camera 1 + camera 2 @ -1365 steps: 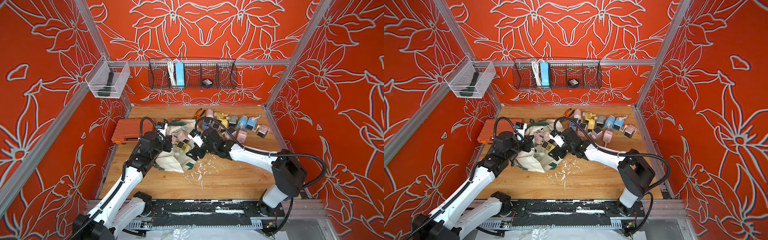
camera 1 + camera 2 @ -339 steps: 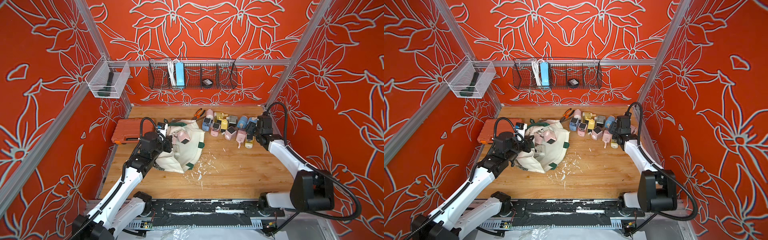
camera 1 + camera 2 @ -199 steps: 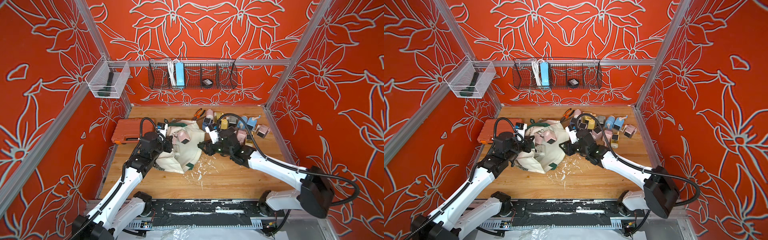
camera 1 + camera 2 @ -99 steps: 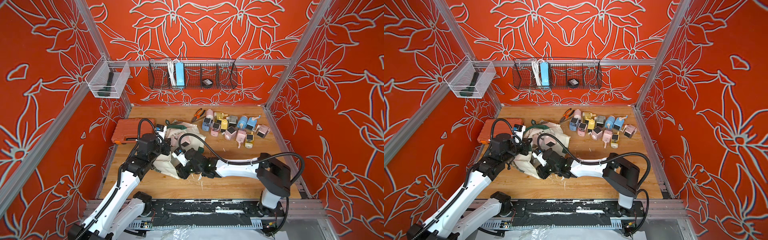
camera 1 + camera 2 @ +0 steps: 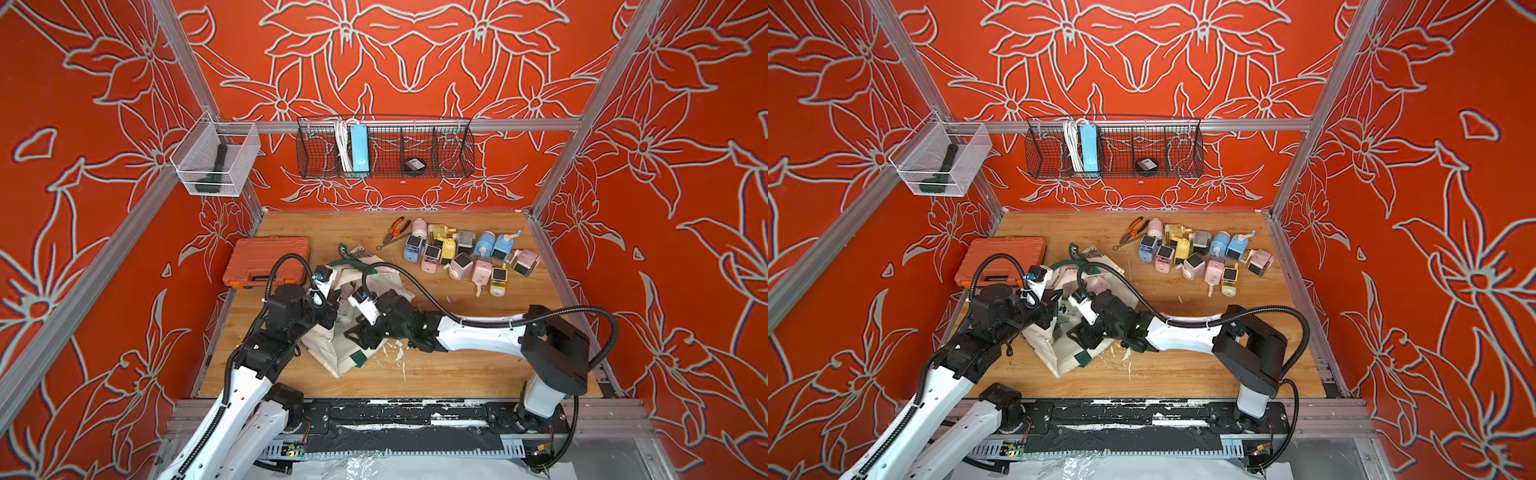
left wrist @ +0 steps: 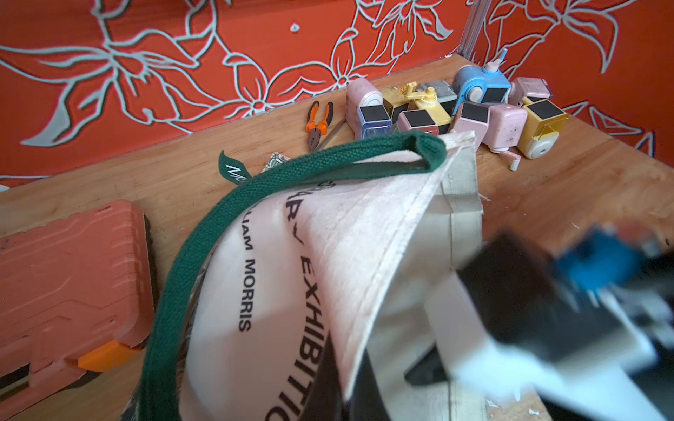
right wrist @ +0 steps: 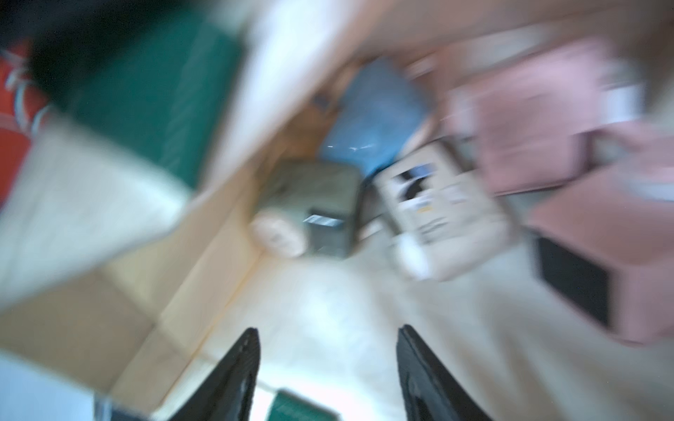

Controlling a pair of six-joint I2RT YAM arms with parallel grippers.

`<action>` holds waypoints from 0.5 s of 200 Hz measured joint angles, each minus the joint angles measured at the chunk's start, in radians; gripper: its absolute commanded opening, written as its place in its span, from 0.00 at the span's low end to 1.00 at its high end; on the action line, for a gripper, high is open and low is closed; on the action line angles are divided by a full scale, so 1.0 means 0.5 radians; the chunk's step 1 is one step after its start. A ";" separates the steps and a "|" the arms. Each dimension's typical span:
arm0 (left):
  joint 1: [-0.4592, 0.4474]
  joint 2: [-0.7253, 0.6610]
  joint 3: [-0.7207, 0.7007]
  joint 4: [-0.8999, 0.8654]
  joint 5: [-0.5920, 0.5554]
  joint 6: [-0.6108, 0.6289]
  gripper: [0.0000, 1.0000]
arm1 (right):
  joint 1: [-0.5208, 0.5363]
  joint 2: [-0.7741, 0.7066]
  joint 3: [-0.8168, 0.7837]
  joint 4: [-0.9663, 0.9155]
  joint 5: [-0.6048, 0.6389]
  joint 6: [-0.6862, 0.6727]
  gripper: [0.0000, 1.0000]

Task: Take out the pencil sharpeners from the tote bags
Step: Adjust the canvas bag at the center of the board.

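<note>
"Pinching the tote bag (image 5: 328, 353) rim, is the left gripper (image 5: 332, 303)?"
"Yes — closed on the canvas and holding the mouth raised, so it gapes instead of slumping shut."
"And the right gripper (image 7: 326, 330)?"
"Fingers spread, nothing between them, aimed into that opening. Blurred, but a grey-green sharpener (image 7: 321, 207) lies ahead of it inside the bag, with blue, white and pink ones beside."
"The rest?"
"A cluster of sharpeners (image 5: 461, 257) stands on the table (image 5: 415, 374) at the far right, well apart from the bag — probably parked there to leave the mouth reachable."

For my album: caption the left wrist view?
Cream canvas tote bag up close; pastel plastic pencil sharpeners cluster on the wooden table beyond.
</note>
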 measured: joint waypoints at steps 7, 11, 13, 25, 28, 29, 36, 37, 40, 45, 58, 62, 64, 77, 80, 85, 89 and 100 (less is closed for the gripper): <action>0.000 -0.011 -0.005 0.000 0.002 0.009 0.00 | -0.029 -0.004 -0.008 0.022 0.034 0.017 0.72; -0.001 -0.016 -0.006 0.000 0.002 0.011 0.00 | -0.042 -0.004 -0.012 0.028 0.060 0.031 0.73; -0.001 -0.018 -0.008 0.000 0.002 0.013 0.00 | -0.045 -0.004 -0.014 0.031 0.068 0.033 0.74; -0.001 -0.018 -0.015 0.012 0.002 0.014 0.00 | -0.052 0.011 -0.019 0.043 0.116 0.076 0.76; -0.001 -0.017 -0.016 0.014 0.002 0.014 0.00 | -0.051 0.020 -0.019 0.048 0.122 0.087 0.76; -0.001 -0.016 -0.017 0.014 0.002 0.013 0.00 | -0.050 0.022 -0.019 0.050 0.122 0.090 0.76; -0.001 -0.013 -0.017 0.016 0.002 0.011 0.00 | -0.047 0.043 -0.019 0.062 0.127 0.116 0.76; -0.001 -0.012 -0.017 0.016 0.002 0.009 0.00 | -0.046 0.047 -0.019 0.065 0.127 0.123 0.76; -0.001 -0.011 -0.017 0.018 0.002 0.009 0.00 | -0.043 0.056 -0.019 0.072 0.127 0.128 0.76; -0.001 -0.010 -0.017 0.023 0.002 0.007 0.00 | -0.040 0.079 -0.019 0.087 0.121 0.140 0.76; -0.001 -0.006 -0.017 0.030 0.001 -0.002 0.00 | -0.038 0.145 -0.020 0.148 0.082 0.173 0.76; -0.001 -0.005 -0.017 0.030 0.001 -0.005 0.00 | -0.038 0.162 -0.021 0.166 0.066 0.177 0.76; -0.001 -0.005 -0.017 0.030 0.000 -0.010 0.00 | -0.038 0.171 -0.022 0.175 0.052 0.181 0.76; -0.001 0.000 -0.017 0.033 0.000 -0.027 0.00 | -0.030 0.210 -0.034 0.226 -0.005 0.198 0.77; -0.001 0.000 -0.017 0.034 -0.001 -0.032 0.00 | -0.029 0.216 -0.037 0.239 -0.016 0.201 0.78; -0.001 0.002 -0.017 0.037 -0.001 -0.038 0.00 | -0.027 0.224 -0.045 0.268 -0.036 0.211 0.79; -0.001 0.002 -0.017 0.038 -0.001 -0.040 0.00 | -0.023 0.229 -0.052 0.295 -0.051 0.224 0.80; -0.001 0.005 -0.020 0.045 -0.002 -0.053 0.00 | -0.009 0.245 -0.073 0.385 -0.089 0.232 0.82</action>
